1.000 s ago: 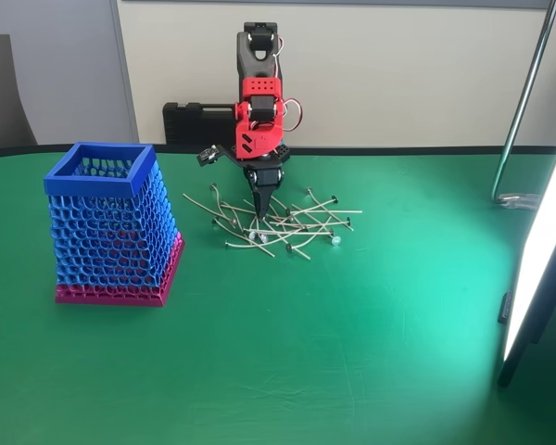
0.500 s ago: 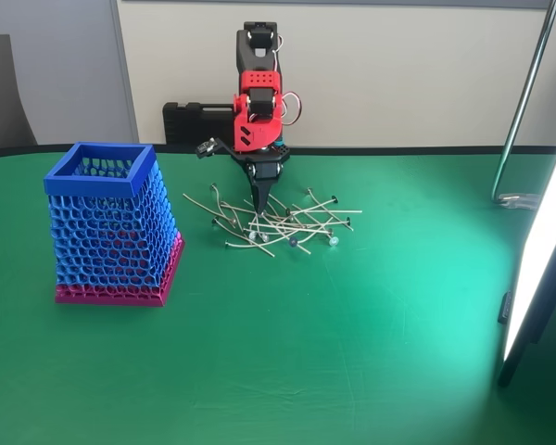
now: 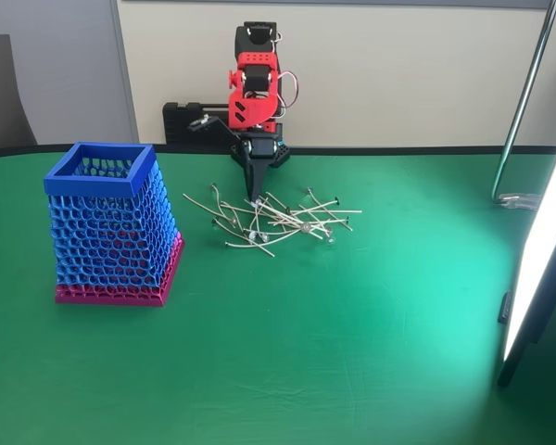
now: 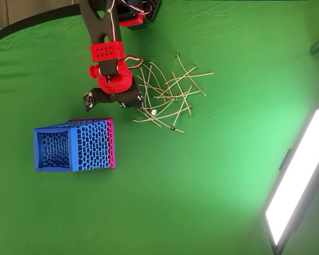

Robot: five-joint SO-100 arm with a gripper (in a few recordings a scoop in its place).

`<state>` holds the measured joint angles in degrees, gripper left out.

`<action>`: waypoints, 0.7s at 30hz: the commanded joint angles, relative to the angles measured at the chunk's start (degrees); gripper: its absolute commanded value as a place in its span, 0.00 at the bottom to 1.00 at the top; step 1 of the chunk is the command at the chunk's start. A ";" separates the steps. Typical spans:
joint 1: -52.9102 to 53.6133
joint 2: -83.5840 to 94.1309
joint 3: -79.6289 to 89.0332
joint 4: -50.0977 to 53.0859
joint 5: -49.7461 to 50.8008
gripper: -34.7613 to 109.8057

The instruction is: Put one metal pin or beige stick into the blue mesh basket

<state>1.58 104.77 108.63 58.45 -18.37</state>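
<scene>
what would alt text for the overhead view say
A red and black robot arm's claw points down at the back edge of a scattered pile of thin beige sticks on a green table. A blue mesh basket stands apart, lower left.

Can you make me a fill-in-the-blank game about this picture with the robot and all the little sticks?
1. The tall mesh basket has a blue rim and a ______ base.
2. The pile of sticks lies on a ______ table.
3. In the fixed view, the basket stands to the ______ of the sticks.
4. The gripper points ______ at the pile.

Missing words: pink; green; left; down
</scene>
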 commanded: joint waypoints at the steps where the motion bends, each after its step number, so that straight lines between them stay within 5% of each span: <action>1: 0.70 3.78 -3.52 -0.79 -0.53 0.24; 21: 8.61 6.77 -17.58 6.86 -1.85 0.25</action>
<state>9.76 109.16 93.52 65.04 -19.51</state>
